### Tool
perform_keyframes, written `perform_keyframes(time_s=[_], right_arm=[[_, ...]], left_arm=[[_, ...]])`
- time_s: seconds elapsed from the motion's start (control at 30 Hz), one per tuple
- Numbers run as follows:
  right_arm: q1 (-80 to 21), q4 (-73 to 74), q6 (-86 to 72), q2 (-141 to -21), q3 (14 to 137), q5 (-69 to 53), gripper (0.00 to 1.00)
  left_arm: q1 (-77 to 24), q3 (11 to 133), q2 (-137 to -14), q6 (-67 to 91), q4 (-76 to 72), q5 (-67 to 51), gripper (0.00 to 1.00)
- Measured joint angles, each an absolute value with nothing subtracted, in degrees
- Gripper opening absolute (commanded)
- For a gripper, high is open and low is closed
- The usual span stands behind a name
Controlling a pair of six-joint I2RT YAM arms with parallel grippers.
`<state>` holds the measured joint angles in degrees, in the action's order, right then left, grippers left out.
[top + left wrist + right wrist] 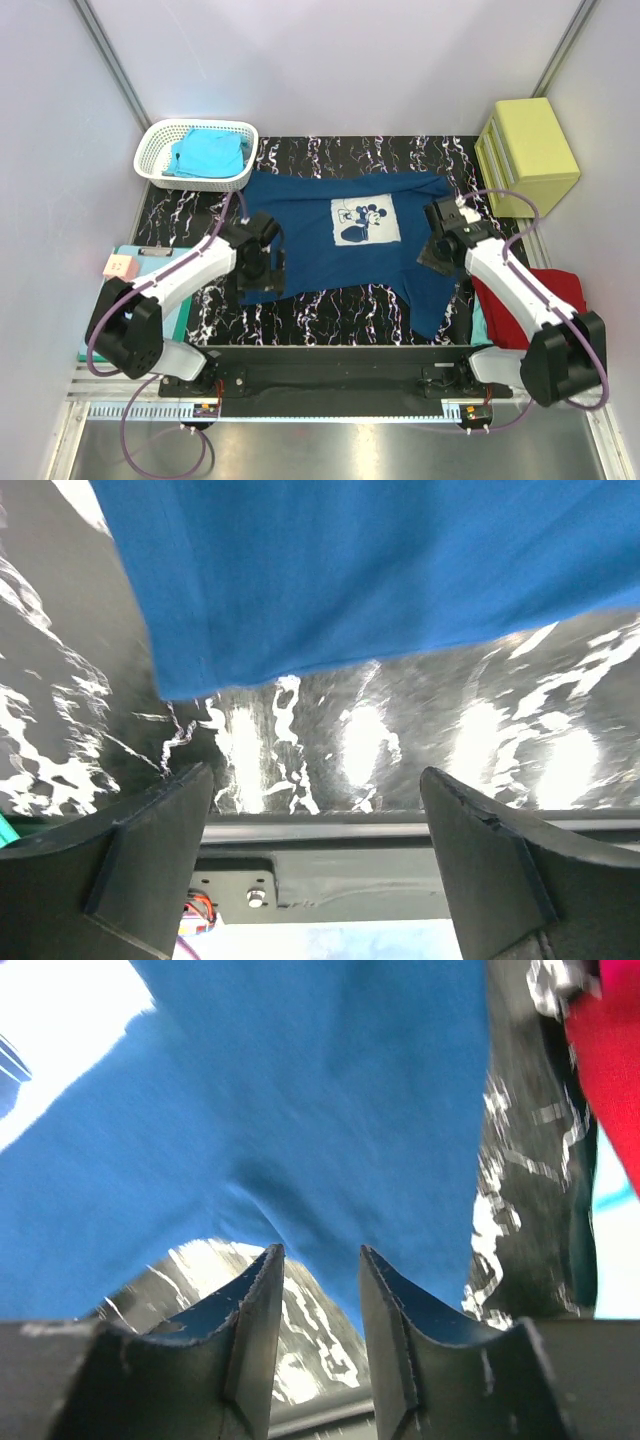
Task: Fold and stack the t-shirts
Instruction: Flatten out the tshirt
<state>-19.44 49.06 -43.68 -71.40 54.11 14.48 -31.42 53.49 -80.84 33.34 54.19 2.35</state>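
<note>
You've 3 tees, 2 grippers. Navy tee spread at centre; turquoise tee in basket at 10 o'clock; red tee at 4 o'clock. Only top cam shows all 3. L wrist cam: left gripper jaws wide apart, empty. R wrist cam: right gripper jaws narrowly apart, navy cloth spread out below tips, not pinched.

Robot lab: white-panelled enclosure

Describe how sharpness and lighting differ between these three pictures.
Top view: sharp and evenly lit, the navy t-shirt crisp. Left wrist view: the table blurred, its white veins smeared and glary. Right wrist view: soft focus, upper-left corner blown out, the red t-shirt blurred.
</note>
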Motion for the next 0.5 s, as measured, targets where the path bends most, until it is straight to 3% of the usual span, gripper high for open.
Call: perform_keyframes(time_s=[0.27,0.5], right_arm=[[-16.82,44.01,-40.38,-94.85,71.35,14.92,0.38],[-15.27,43.09,-40.38,-107.39,76.77,14.87,0.36]], left_arm=[[-25.82,70.72,-91.11,33.32,47.09,3.57,0.91],[-23.22,72.79,-105.16,33.61,43.75,1.61,0.9]])
